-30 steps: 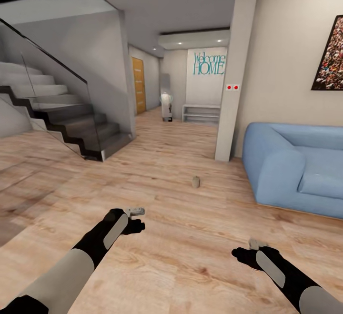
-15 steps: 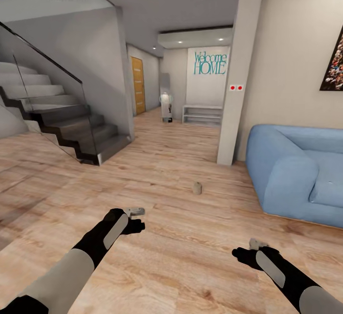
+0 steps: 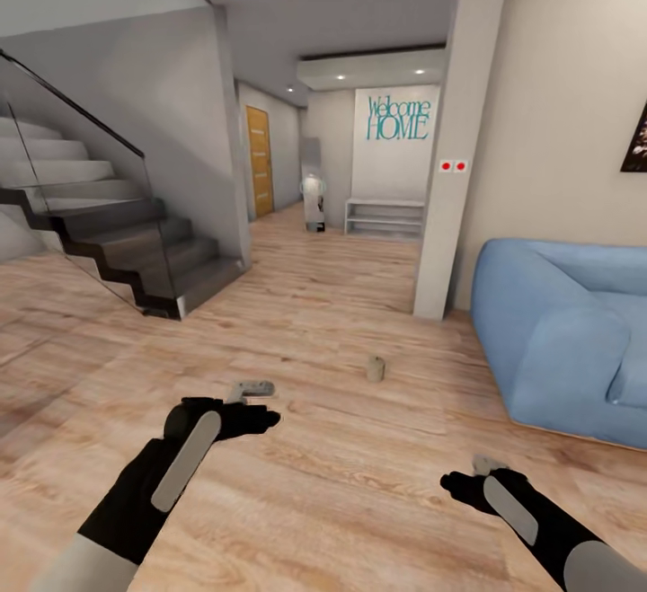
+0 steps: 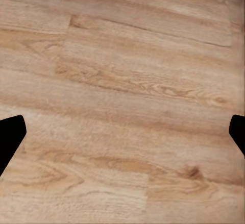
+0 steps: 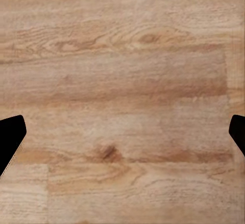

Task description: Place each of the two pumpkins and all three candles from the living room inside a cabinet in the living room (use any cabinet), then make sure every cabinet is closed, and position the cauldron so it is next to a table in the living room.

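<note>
Both arms reach forward over a light wooden floor [image 3: 341, 484], and neither holds anything. The left tool [image 3: 254, 388] hangs above the boards with its fingers spread wide apart; in the left wrist view the dark fingertips [image 4: 10, 134] sit at opposite sides with bare planks between them. The right tool [image 3: 485, 463] is spread the same way, its fingertips [image 5: 10, 134] far apart over plain floor in the right wrist view.

A small stubby candle [image 3: 375, 368], greyish-brown, stands upright on the floor ahead, between the two arms and well beyond them, near the foot of a white pillar [image 3: 454, 143]. A blue sofa [image 3: 562, 340] sits against the right-hand wall, just beside that pillar. A dark staircase [image 3: 117, 233] with a glass rail rises on the left. A hallway beyond carries a teal "Welcome HOME" sign [image 3: 395, 118] above a low white shelf [image 3: 385, 216]
</note>
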{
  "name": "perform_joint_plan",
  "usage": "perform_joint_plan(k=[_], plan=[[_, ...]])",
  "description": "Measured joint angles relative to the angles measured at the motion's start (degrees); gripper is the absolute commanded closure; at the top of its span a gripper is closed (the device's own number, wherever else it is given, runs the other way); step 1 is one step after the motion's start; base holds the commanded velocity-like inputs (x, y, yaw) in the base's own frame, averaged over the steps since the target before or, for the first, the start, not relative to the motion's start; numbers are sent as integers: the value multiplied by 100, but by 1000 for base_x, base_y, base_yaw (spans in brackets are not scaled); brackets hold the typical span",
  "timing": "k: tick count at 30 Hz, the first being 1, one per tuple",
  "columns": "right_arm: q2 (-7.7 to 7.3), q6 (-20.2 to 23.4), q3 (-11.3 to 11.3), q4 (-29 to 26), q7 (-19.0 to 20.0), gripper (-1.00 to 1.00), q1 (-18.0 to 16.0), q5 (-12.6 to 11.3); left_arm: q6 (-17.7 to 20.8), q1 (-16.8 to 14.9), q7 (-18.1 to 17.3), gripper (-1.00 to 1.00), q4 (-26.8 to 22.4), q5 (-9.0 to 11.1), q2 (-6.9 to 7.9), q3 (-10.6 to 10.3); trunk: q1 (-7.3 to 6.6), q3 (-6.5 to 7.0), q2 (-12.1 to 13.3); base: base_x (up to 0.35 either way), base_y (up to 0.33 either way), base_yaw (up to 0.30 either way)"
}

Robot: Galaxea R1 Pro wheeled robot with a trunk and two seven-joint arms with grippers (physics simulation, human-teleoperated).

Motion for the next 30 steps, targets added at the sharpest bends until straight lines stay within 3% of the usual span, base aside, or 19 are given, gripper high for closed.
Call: perform_joint_plan(k=[2, 6, 30], plan=[[7, 0, 0, 14, -58, -100, 0, 5, 81, 245, 10, -100, -578, 2, 82, 202, 0, 0, 0, 326, 0, 0], [10, -10, 0, 66, -131, -100, 0, 2, 112, 368, 14, -100, -890, 9, 133, 315, 0, 0, 0, 327, 0, 0], [75, -24, 0, 329, -157, -100, -1, 1, 118, 404, 15, -100, -940, 29, 144, 377, 0, 0, 0, 328, 0, 0]])
